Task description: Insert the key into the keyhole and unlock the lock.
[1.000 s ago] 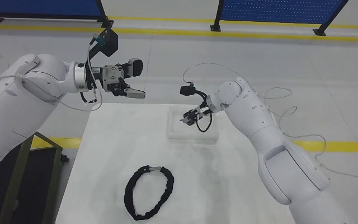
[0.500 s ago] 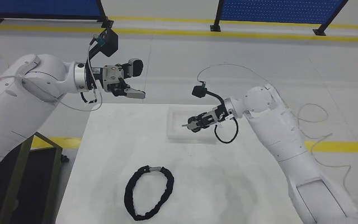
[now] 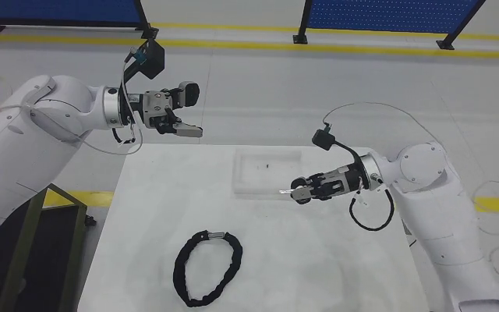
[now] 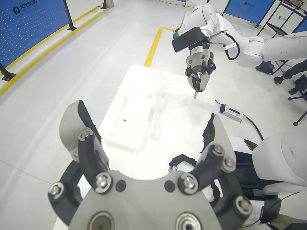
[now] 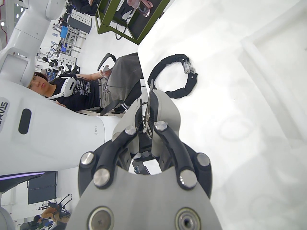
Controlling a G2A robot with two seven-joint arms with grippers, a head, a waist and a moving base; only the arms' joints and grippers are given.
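A black sleeved chain lock (image 3: pixel 204 269) lies coiled on the white table near its front edge, its silver lock body (image 3: pixel 216 235) at the far side of the loop. My right gripper (image 3: pixel 299 192) hovers right of the table's middle, shut on a small metal key (image 3: pixel 286 190) whose blade points toward the left. In the right wrist view the key (image 5: pixel 149 101) sits pinched in the gripper (image 5: pixel 145 105), with the chain lock (image 5: pixel 172 77) and its lock body (image 5: pixel 187 67) beyond. My left gripper (image 3: pixel 187 130) is open above the table's far left corner, holding nothing.
A shallow white foam tray (image 3: pixel 269 187) sits at the back middle of the table (image 3: pixel 327 257), with a tiny dark speck inside. A green-framed cart (image 3: pixel 31 226) stands off the left side. A power adapter with cable (image 4: pixel 231 113) lies on the floor.
My right gripper has carried the key off the foam tray, rightward and toward the front of the table. The left arm and the chain lock have stayed put.
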